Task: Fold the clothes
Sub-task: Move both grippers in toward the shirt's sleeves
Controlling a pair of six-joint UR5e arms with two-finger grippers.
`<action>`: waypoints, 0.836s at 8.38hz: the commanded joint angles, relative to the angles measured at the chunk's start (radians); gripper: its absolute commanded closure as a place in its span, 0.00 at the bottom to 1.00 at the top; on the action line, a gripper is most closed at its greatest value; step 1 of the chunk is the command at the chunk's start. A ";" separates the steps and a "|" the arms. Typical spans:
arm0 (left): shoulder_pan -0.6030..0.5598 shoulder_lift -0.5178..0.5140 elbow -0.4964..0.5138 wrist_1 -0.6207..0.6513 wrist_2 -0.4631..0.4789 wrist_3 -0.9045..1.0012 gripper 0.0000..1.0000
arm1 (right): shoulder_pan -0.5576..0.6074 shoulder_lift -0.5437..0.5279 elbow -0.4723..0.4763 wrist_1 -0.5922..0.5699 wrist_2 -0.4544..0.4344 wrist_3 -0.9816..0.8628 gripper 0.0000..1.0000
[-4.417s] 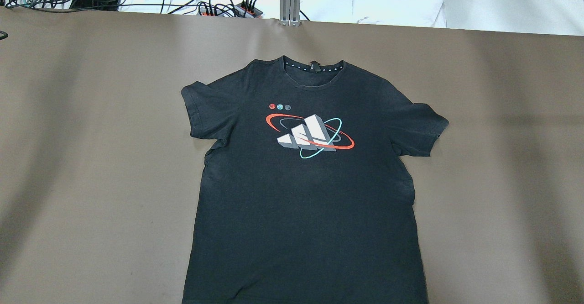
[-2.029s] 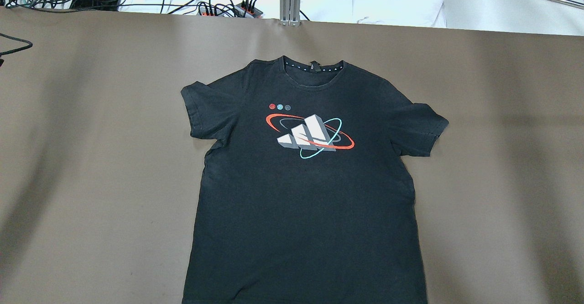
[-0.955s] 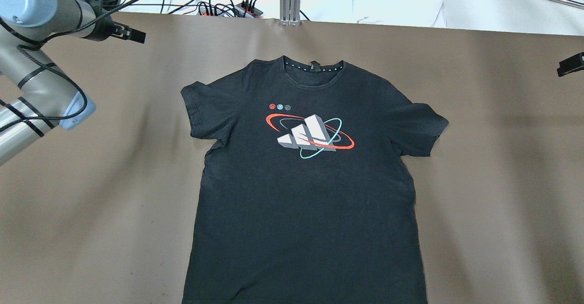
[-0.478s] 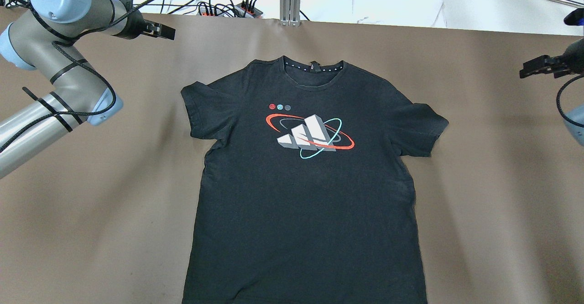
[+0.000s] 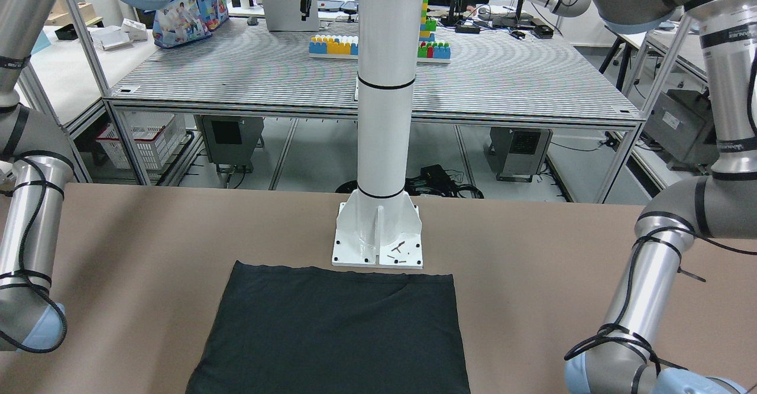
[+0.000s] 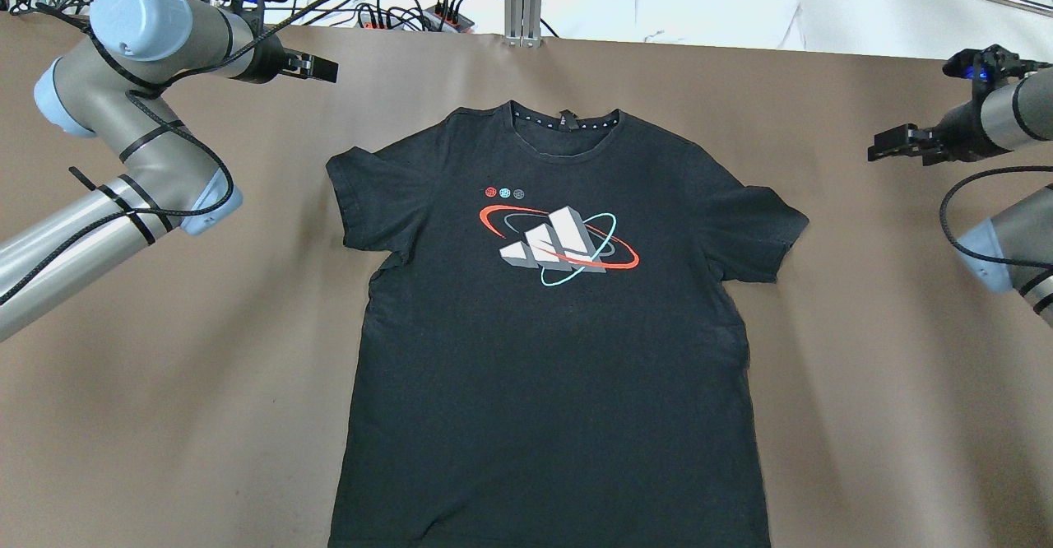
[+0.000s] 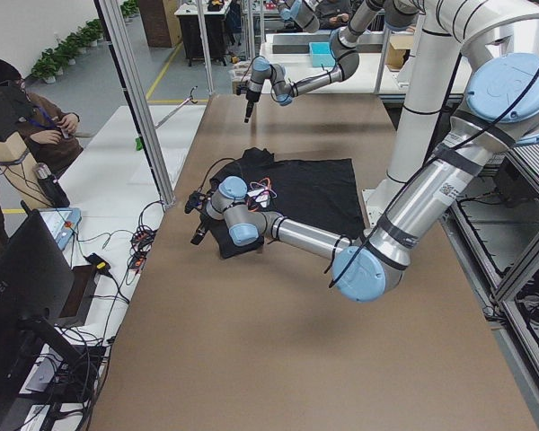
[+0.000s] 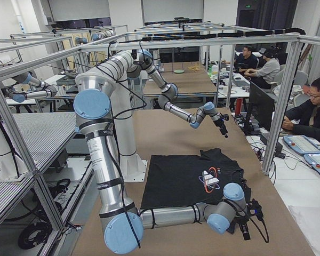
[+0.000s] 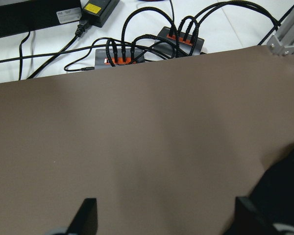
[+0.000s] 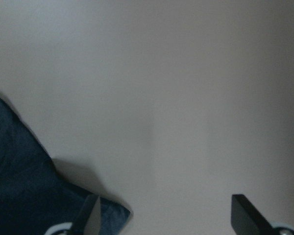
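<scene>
The clothes (image 6: 551,350) are one black T-shirt with a red, white and teal print, spread flat and face up on the brown table, collar at the far side. Its hem (image 5: 337,329) lies just in front of the white pillar. My left gripper (image 6: 322,71) hovers open above bare table, left of the collar and beyond the left sleeve. Its wrist view shows the wide-apart fingers (image 9: 85,215) and a black shirt edge (image 9: 289,191) at the lower right. My right gripper (image 6: 882,150) is open to the right of the right sleeve (image 10: 19,181), holding nothing.
The white pillar base (image 5: 378,243) stands at the near table edge by the hem. Power strips and cables (image 6: 411,13), an aluminium post (image 6: 524,1) and a white cloth (image 6: 716,5) lie beyond the far edge. People sit at desks (image 7: 18,126) (image 8: 314,112).
Both arms have come in from the sides and moved inward towards the shirt's shoulders. The shirt has not moved.
</scene>
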 commanded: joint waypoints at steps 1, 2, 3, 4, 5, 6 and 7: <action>0.008 -0.002 0.008 -0.009 0.002 -0.009 0.00 | -0.084 0.000 -0.005 0.018 -0.102 0.028 0.06; 0.008 -0.001 0.008 -0.009 0.002 -0.009 0.00 | -0.095 0.000 -0.005 0.018 -0.102 0.032 0.06; 0.008 -0.001 0.008 -0.009 0.002 -0.009 0.00 | -0.107 0.000 -0.006 0.018 -0.107 0.033 0.06; 0.010 -0.001 0.010 -0.009 0.002 -0.009 0.00 | -0.129 0.000 -0.009 0.018 -0.131 0.034 0.06; 0.010 -0.001 0.013 -0.009 0.002 -0.009 0.00 | -0.147 0.000 -0.009 0.018 -0.157 0.061 0.06; 0.010 -0.002 0.012 -0.009 0.002 -0.009 0.00 | -0.152 0.000 -0.011 0.023 -0.162 0.066 0.06; 0.010 -0.002 0.012 -0.009 0.002 -0.009 0.00 | -0.158 -0.001 -0.023 0.046 -0.163 0.068 0.06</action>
